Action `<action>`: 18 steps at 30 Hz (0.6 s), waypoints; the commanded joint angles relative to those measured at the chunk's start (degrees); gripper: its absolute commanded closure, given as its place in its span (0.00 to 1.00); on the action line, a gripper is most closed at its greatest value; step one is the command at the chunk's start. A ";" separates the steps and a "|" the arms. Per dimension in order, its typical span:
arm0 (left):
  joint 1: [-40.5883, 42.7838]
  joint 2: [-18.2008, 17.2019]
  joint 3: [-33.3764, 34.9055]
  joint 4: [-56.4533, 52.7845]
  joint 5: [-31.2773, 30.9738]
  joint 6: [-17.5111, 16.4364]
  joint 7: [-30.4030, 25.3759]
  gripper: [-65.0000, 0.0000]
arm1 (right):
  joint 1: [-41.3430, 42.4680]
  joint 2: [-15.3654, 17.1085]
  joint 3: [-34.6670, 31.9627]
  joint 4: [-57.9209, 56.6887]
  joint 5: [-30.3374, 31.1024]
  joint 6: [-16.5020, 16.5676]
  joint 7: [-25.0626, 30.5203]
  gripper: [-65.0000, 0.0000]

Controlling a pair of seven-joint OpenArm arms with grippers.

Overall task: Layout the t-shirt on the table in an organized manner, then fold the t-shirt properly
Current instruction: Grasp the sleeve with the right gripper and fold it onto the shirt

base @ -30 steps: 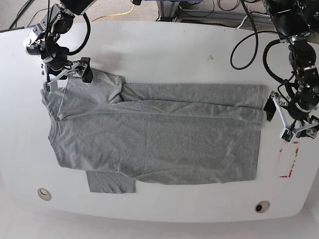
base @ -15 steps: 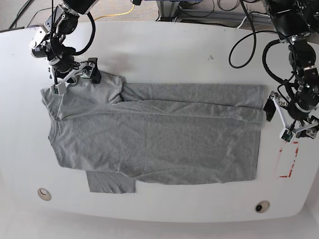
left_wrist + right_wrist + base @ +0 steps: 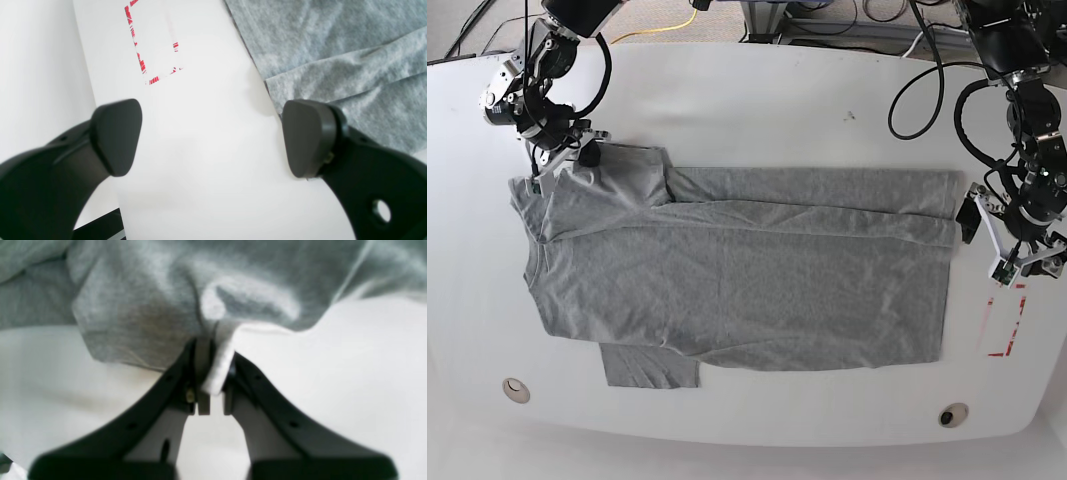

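Red tape rectangle (image 3: 1004, 320) beside t-shirt (image 3: 747, 275)

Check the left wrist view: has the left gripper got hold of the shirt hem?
No, the left gripper is open over bare table, beside the t-shirt.

Bright, even light falls from overhead on the white table (image 3: 757, 90), which glares near to washout in both wrist views. Shadows are soft and short: a faint one lies under the hem of the t-shirt (image 3: 737, 270) toward the table's right edge. The base view is sharp, with the table's edges bowed by the lens. The right wrist view is blurred throughout. In the left wrist view the near fingertips (image 3: 116, 136) are soft, the cloth sharp.
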State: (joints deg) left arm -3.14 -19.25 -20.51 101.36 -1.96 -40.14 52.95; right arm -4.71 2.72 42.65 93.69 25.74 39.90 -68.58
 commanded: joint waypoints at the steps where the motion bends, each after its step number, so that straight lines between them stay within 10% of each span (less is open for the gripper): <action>1: -0.95 -0.84 -0.19 0.75 -0.29 0.14 -1.04 0.00 | 2.29 0.58 -0.06 2.71 1.03 0.10 -1.62 0.94; 18: -0.95 -0.84 -0.01 0.66 -0.20 0.14 -1.04 0.00 | 19.88 -1.36 -0.24 7.45 0.68 0.10 -11.42 0.94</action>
State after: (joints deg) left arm -3.14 -19.25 -20.32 101.21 -1.96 -40.14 52.93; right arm 12.49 0.80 42.68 101.84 25.54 39.90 -81.19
